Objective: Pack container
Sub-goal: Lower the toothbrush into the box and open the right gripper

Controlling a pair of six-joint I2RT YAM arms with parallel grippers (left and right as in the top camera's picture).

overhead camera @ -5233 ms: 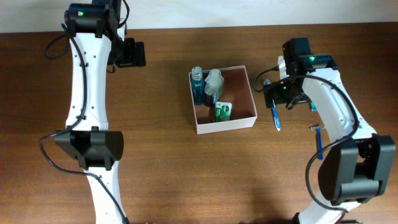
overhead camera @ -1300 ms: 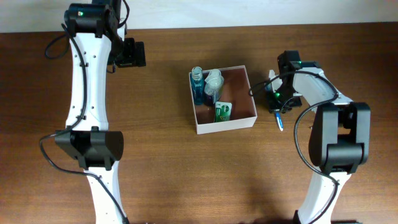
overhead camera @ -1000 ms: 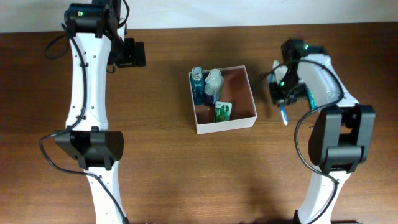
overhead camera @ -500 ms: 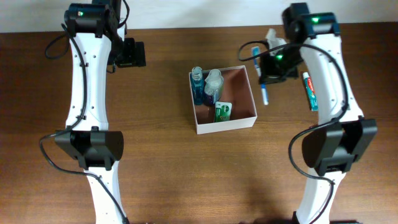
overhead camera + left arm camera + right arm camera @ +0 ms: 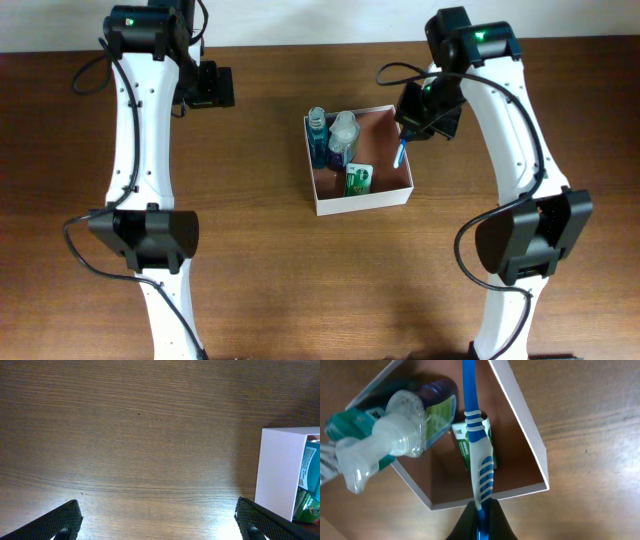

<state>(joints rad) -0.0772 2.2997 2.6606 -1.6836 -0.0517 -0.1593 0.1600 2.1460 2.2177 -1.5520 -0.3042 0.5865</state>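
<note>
I am carrying the toothbrush (image 5: 480,455) in my right gripper (image 5: 480,512), whose fingers are pressed together near the middle of its blue-and-white length, so one end of it is reaching out ahead of me over the container (image 5: 364,201). That box is sitting in the middle of the table (image 5: 250,270), and I am hovering over its right-hand side. The blue bottle (image 5: 318,140) and the clear pump bottle (image 5: 343,133) are crowding its left side, and the green pack (image 5: 358,179) is lying near the front, so I am judging the bare reddish floor along the right wall to be the best spot. To do this well, I am thinking of swinging the brush in line with that wall or along the diagonal, since it looks long against the box and could bridge the rim. I am also planning to go down until the far end is below the white edge before I let go, staying off the pump head. My left gripper (image 5: 159,523) is hanging spread wide over bare wood, well to the left of the box, holding nothing and in nobody's way.
</note>
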